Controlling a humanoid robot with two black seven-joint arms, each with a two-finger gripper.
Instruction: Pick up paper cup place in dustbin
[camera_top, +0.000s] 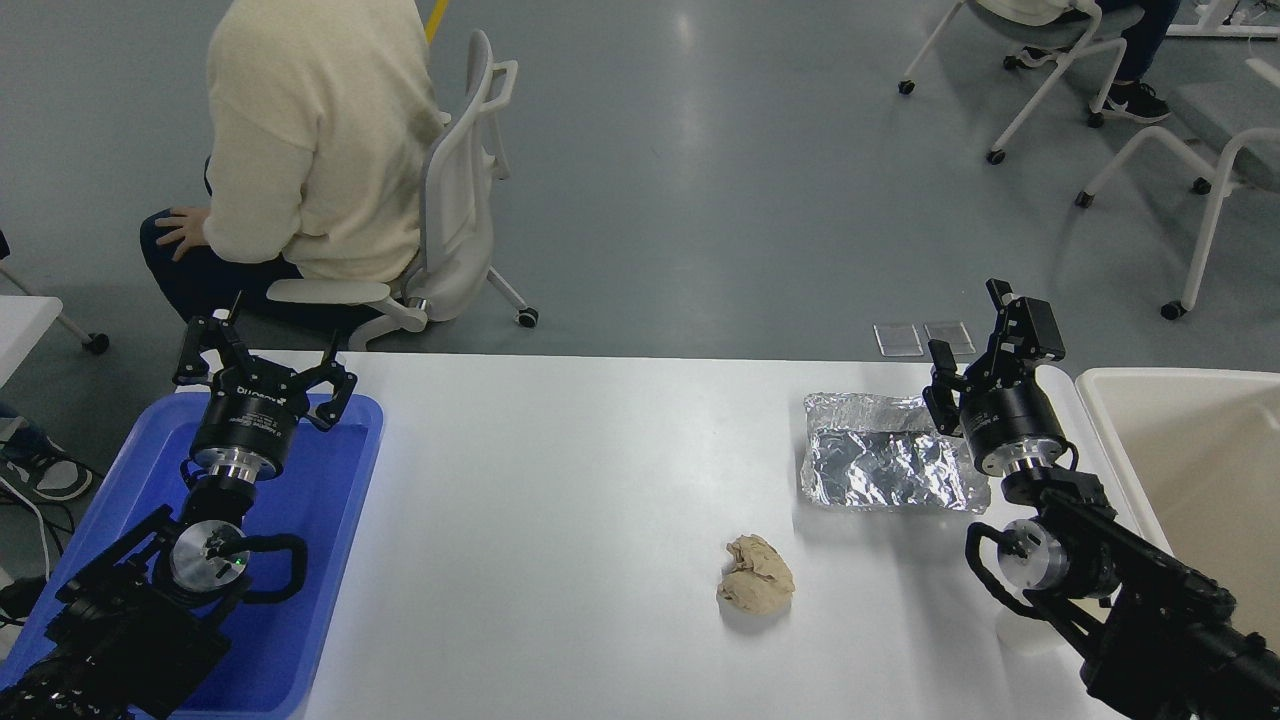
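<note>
Only 1 likely candidate for the paper cup (1022, 632): a pale rounded form on the white surface (560, 470) near its front edge, mostly hidden under the right forearm. Too little showing to tell upright from tipped, so no call on its long axis.

Right pincer (975, 345): released, jaws spread, nothing between them, poised above the far right corner of the foil tray (880, 465). From there, the cup well back toward the robot and slightly to the right, behind the wrist rather than ahead of it. Probably calls for drawing back and folding the wrist down before any grasp.

Dustbin (1100, 395) just right of that arm, off the surface's right end, close to the cup.

Left pincer (262, 365): likewise released and empty, parked over the blue tray (330, 560) at the far left, well apart from the cup. Clearly a job for the right arm.

Crumpled tan paper ball (756, 587) mid-surface, apart from both.
</note>
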